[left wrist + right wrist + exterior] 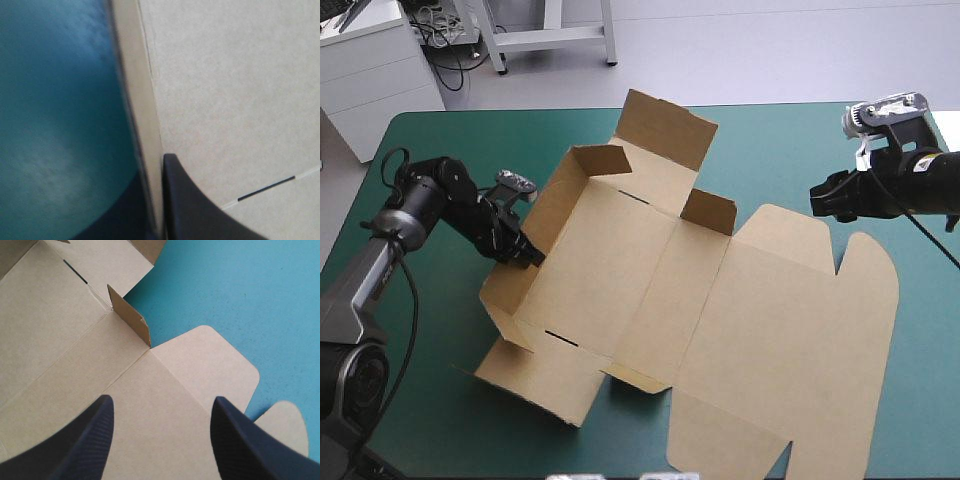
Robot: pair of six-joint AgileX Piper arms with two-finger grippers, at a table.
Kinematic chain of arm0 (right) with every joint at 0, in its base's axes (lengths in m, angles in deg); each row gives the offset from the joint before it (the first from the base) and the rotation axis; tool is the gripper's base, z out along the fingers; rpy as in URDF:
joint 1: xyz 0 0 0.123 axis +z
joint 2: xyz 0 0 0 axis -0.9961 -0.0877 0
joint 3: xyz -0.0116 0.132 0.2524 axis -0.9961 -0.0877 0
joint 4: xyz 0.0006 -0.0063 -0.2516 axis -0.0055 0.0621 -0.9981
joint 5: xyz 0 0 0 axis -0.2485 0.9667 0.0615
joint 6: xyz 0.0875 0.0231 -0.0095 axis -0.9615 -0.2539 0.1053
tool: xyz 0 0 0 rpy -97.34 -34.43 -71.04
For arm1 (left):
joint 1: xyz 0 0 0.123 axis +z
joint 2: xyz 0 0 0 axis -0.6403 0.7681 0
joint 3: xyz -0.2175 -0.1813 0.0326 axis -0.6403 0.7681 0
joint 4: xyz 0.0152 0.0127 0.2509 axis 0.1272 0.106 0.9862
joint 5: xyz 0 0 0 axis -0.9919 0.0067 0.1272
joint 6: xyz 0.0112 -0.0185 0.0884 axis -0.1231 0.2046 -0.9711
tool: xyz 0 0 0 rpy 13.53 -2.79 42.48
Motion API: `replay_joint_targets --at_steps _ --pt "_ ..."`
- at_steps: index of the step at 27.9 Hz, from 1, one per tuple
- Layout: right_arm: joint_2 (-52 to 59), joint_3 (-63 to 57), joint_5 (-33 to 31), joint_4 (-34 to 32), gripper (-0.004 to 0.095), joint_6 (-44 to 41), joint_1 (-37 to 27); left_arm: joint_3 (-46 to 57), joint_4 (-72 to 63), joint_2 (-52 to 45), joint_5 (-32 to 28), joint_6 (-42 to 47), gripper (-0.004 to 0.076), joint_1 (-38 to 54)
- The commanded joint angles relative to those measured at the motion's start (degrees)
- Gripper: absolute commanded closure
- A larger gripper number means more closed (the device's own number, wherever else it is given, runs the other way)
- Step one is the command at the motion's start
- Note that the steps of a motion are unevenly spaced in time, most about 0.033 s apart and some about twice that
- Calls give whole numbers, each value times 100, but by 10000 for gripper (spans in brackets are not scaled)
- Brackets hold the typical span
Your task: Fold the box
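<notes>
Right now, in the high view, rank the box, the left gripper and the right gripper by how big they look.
1. The box, by far the largest.
2. The right gripper, clearly larger than the left one.
3. The left gripper.

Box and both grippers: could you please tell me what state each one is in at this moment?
box: partly folded; left wall and a few small flaps raised, the wide right part lying flat.
left gripper: shut on the box's raised left wall.
right gripper: open, holding nothing, hovering above the flat right part.
</notes>
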Motion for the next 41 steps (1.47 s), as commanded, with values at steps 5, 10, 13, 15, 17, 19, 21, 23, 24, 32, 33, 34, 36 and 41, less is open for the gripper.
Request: replay_joint_targets --at_steps 5,10,13,15,17,19,21,23,24,32,33,34,36,41 --pt "163 185 26 122 373 13 -42 -2036 225 698 150 -1001 756 -254" --pt "163 185 89 122 372 36 -42 -3042 1101 1272 -213 -1664 756 -894" --pt "163 185 97 122 373 36 -42 -3328 1519 1366 -805 -1764 756 -1312" --pt "163 185 97 82 376 36 -42 -3339 1921 1354 -1415 -1805 756 -1611" --pt "172 185 112 -118 376 -62 -42 -3342 2456 1354 -1972 -1805 756 -1962" --pt "210 185 124 -394 376 -224 -42 -3342 2864 1354 -2275 -1791 756 -2280" --pt "265 185 124 -646 376 -380 -42 -3342 3042 1354 -2442 -1779 756 -2503" --pt "373 185 124 -1009 376 -588 -42 -3342 3133 1318 -2551 -1779 756 -2708" --pt "399 185 124 -1151 376 -654 -42 -3342 3201 1306 -2579 -1763 756 -2788" --pt "736 185 53 -1975 377 -1073 -42 -2955 4577 1002 -2706 -562 756 -3676" --pt "782 185 44 -1987 376 -1086 -42 -2794 4789 920 -2780 -476 756 -3779" --pt "784 185 44 -2002 376 -1097 -67 -2611 4995 821 -2894 -311 756 -3867" --pt "784 185 44 -1991 376 -1097 -121 -2227 5418 607 -3169 139 756 -3979" --pt "784 185 170 -1964 380 -1108 -366 -938 6402 -106 -3847 1191 756 -4183"
